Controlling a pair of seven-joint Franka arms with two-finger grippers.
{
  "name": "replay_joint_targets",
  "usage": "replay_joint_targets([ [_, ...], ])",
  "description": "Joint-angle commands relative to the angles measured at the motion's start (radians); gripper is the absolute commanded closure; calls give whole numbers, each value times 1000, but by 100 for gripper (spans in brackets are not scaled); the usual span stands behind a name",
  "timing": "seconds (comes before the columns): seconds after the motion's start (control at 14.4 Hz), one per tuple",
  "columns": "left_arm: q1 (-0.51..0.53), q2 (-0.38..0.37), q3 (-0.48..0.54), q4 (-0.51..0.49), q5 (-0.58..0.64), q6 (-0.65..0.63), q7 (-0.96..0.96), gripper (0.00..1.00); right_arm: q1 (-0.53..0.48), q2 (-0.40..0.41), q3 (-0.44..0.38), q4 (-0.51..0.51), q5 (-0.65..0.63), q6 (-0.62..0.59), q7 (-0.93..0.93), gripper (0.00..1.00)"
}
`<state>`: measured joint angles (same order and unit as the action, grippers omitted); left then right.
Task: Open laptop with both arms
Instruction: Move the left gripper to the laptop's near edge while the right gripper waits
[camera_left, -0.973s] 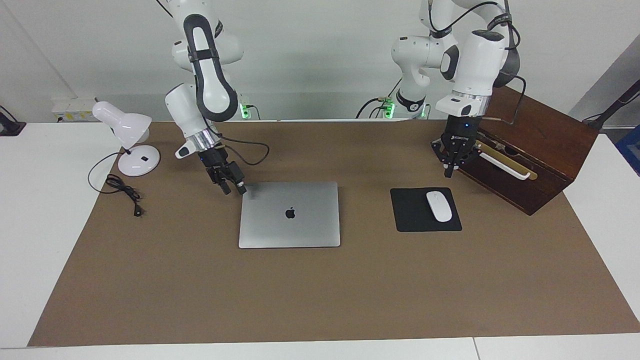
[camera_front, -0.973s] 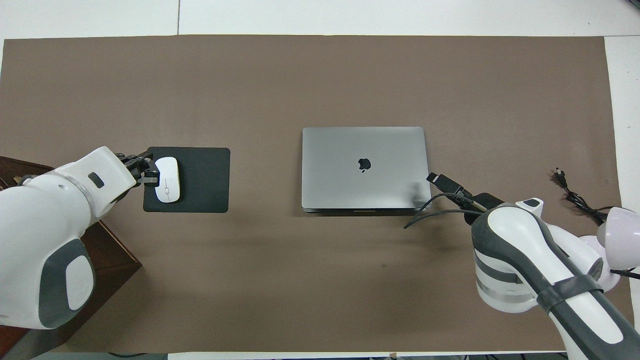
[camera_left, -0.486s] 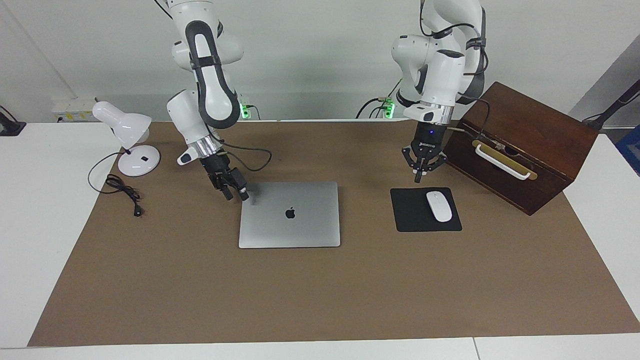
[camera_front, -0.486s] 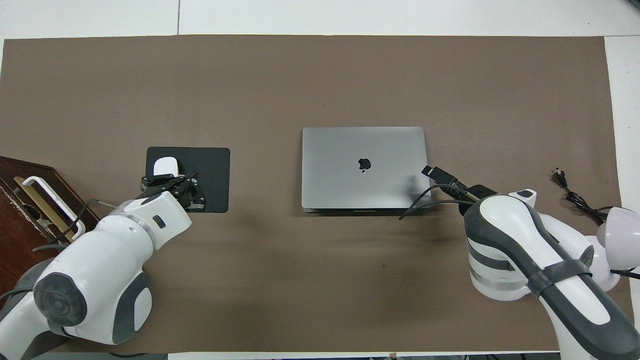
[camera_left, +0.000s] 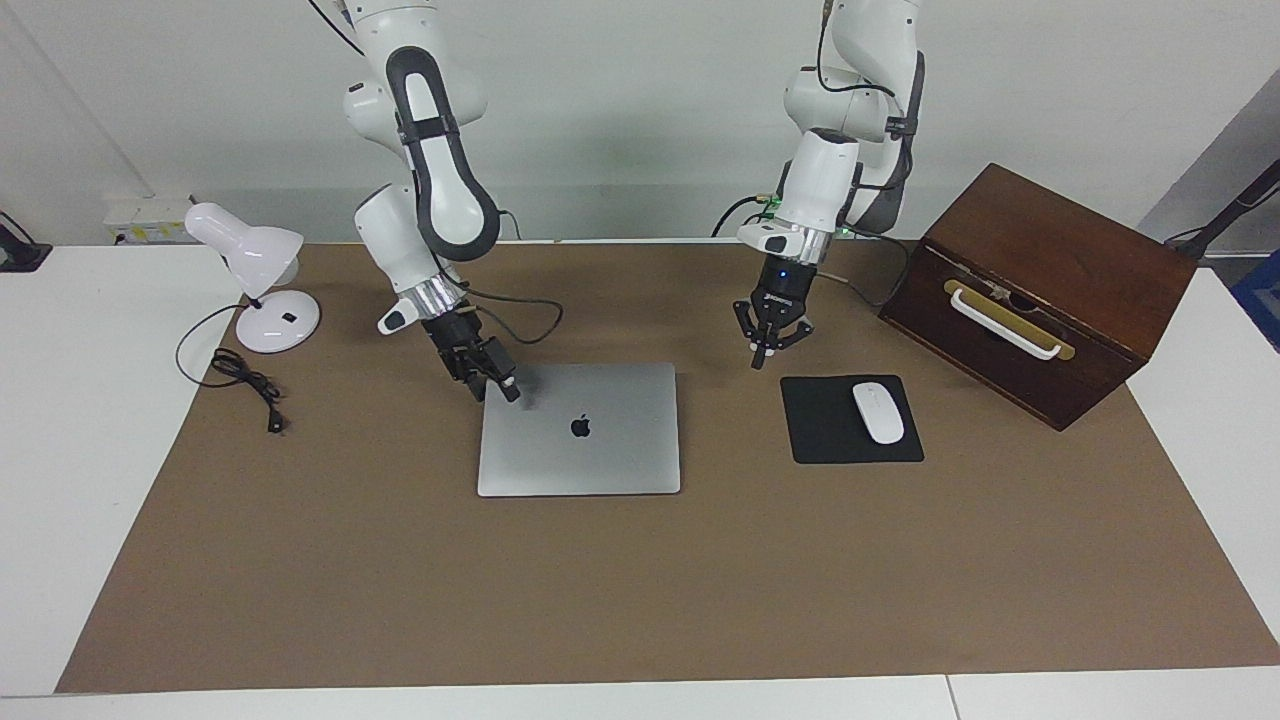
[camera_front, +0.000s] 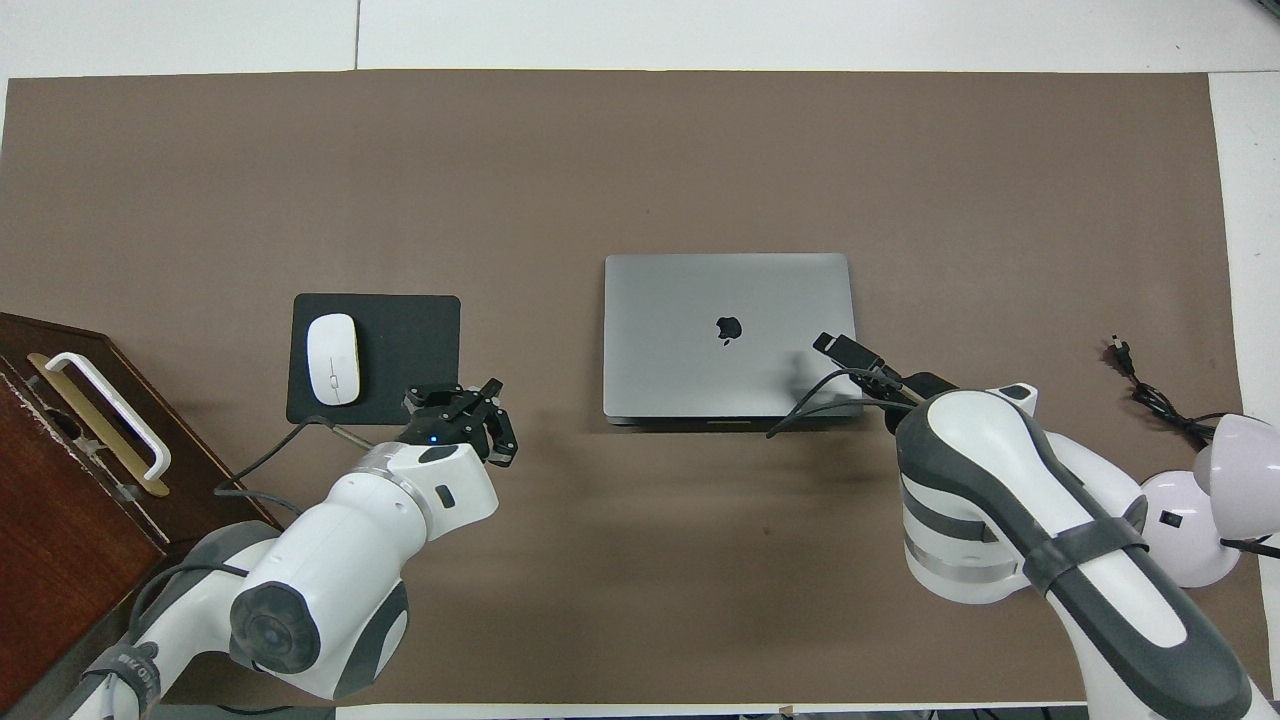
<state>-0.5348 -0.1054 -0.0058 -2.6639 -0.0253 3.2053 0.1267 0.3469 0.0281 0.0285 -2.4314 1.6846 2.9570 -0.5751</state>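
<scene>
The silver-grey laptop (camera_left: 600, 455) lies closed on the brown mat, apple logo up; it also shows in the overhead view (camera_front: 700, 300). My right gripper (camera_left: 497, 388) is open and tilted. It hangs low over the laptop's corner nearest the robots, toward the right arm's end (camera_front: 838, 347). It does not touch the lid. My left gripper (camera_left: 759, 358) points down, fingers together and empty. It is over bare mat between the laptop and the mouse pad (camera_front: 458, 400).
A black mouse pad (camera_left: 825, 440) with a white mouse (camera_left: 877, 412) lies beside the laptop toward the left arm's end. A brown wooden box (camera_left: 1050, 270) with a white handle stands at that end. A white desk lamp (camera_left: 255, 265) and its cable (camera_left: 245, 380) are at the right arm's end.
My left gripper has swung from in front of the wooden box, past the mouse pad, toward the laptop. My right gripper has edged over the laptop's corner. The laptop has not moved.
</scene>
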Motion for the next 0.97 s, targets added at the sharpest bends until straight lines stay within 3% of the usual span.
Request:
replay_joint_targets([
  [0.0, -56, 6, 17, -22, 1, 42, 2, 100, 41, -68, 4, -28, 82, 40, -19, 0],
  [0.28, -88, 41, 17, -21, 1, 96, -1, 100, 41, -65, 4, -34, 83, 42, -17, 0],
  [0.69, -145, 219, 17, -14, 1, 300, -4, 100, 41, -63, 5, -28, 116, 39, -19, 0],
  [0.9, -175, 236, 17, 1, -37, 300, -10, 100, 40, -59, 5, -18, 125, 34, -17, 0],
])
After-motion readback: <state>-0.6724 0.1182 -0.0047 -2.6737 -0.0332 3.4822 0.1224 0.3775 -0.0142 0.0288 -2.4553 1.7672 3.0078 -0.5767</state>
